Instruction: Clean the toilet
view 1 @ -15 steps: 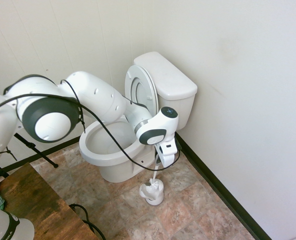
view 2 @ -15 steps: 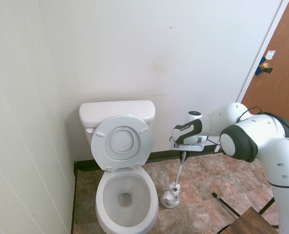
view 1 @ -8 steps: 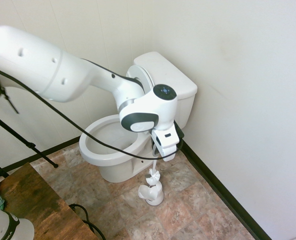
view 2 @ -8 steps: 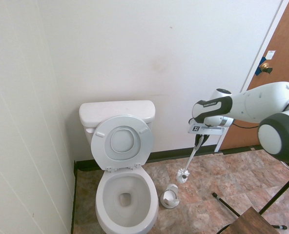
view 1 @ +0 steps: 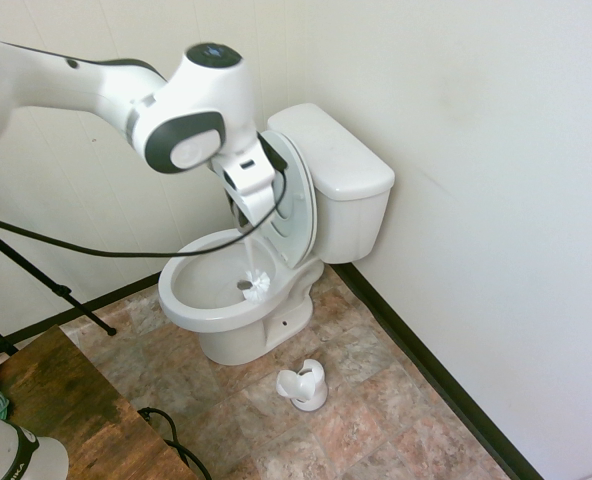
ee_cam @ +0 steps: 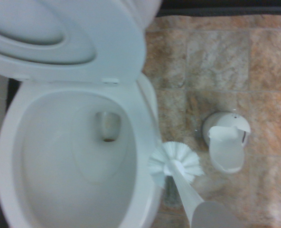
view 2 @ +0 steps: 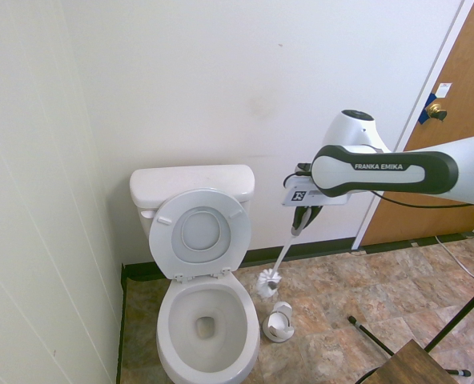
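The white toilet stands against the wall with its lid and seat raised against the tank. My gripper is shut on the handle of a white toilet brush, held at a slant in the air. The bristle head hangs at the bowl's rim, on the side toward the brush holder, touching nothing that I can see. The holder stands empty on the floor beside the bowl.
A wooden table stands near the camera side. A brown door is to the right of the toilet. Black baseboard runs along the walls. The floor is tiled.
The arm has lifted the brush out of its holder, swung up and across, and carried the bristle head from above the holder to the toilet bowl's rim.
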